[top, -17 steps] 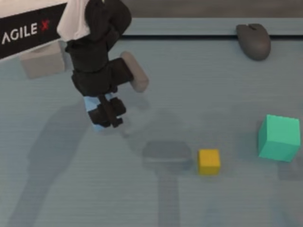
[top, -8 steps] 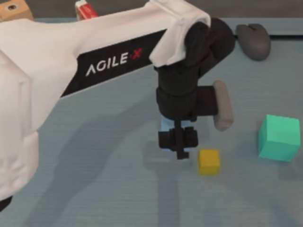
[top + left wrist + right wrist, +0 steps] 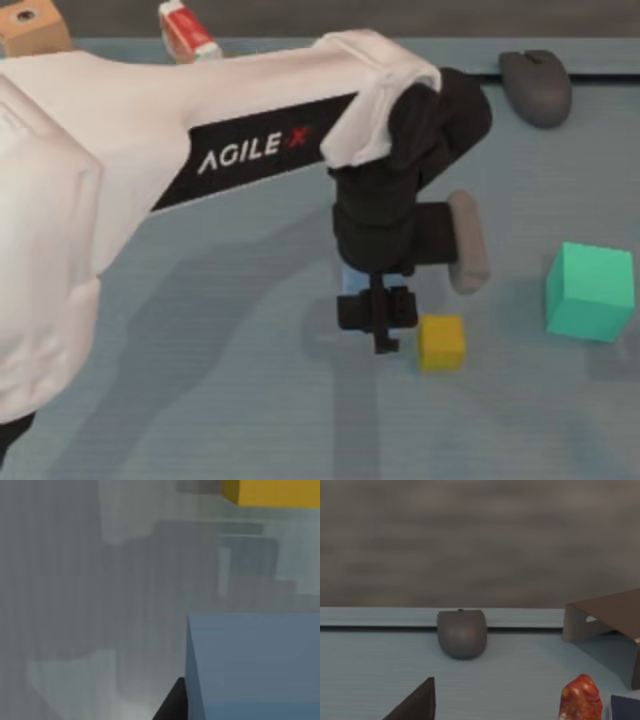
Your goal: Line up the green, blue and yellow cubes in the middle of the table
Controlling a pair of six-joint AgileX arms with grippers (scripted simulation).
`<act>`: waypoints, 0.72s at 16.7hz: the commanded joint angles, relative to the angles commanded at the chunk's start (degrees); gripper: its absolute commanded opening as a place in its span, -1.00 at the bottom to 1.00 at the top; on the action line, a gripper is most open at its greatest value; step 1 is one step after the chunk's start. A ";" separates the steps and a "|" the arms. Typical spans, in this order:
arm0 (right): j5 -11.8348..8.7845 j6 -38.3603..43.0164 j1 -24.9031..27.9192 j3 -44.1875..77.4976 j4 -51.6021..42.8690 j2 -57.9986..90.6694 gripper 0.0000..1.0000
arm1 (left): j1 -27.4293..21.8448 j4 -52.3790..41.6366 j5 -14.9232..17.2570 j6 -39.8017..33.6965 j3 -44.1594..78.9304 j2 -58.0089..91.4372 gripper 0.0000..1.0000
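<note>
While the left tool (image 3: 378, 312) grips the blue cube (image 3: 252, 665) just beside the yellow cube (image 3: 441, 341) mid-table, 1 cube remains: green cube (image 3: 589, 291), well right. Right tool barely seen.

A grey-blue ribbed table (image 3: 200, 400) fills the top view, with a dark line (image 3: 420, 76) running along its far edge. Beyond that edge the right wrist view shows a plain, blurred brown-grey backdrop (image 3: 480, 540). Soft, broad shadows fall across the surface.
</note>
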 joint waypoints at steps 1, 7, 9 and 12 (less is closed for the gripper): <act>0.00 0.00 0.00 0.00 0.00 0.00 1.00 | 0.00 2.05 0.04 -0.03 -1.50 0.59 -1.00; 0.00 0.00 0.00 0.00 0.00 0.00 1.00 | -0.15 7.80 0.02 0.01 -5.77 2.33 -1.00; 0.00 0.00 0.00 0.00 0.00 0.00 1.00 | -0.15 7.80 0.02 0.01 -5.77 2.33 -1.00; 0.00 0.00 0.00 0.00 0.00 0.00 1.00 | -0.15 7.80 0.02 0.01 -5.77 2.33 -0.55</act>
